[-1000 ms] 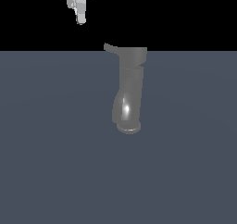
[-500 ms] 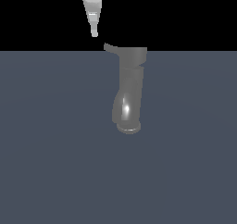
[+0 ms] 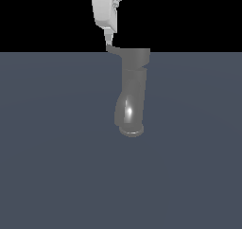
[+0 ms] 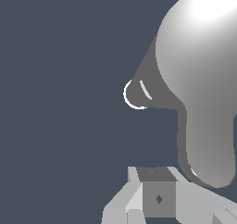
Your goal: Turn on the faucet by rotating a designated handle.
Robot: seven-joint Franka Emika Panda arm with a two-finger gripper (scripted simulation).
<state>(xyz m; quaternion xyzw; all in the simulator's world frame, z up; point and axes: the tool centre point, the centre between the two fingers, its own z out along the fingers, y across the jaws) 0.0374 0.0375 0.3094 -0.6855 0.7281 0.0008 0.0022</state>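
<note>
Gripper [image 3: 110, 39] sits just above the faucet [image 3: 132, 93] handle [image 3: 113, 49]; finger spread unclear; next, I'd say, push the handle round

A: Exterior view, what's in it?
B: Grey faucet [image 3: 131, 93] standing on the dark floor [image 3: 56, 166], flared rim at the bottom, wide cap on top.
A: Handle?
B: Thin handle [image 3: 114, 49] sticks out toward the exterior view's left.
A: Gripper?
B: White gripper [image 3: 109, 36] directly above it, fingertip at or touching the handle. Jaw state unclear.
</note>
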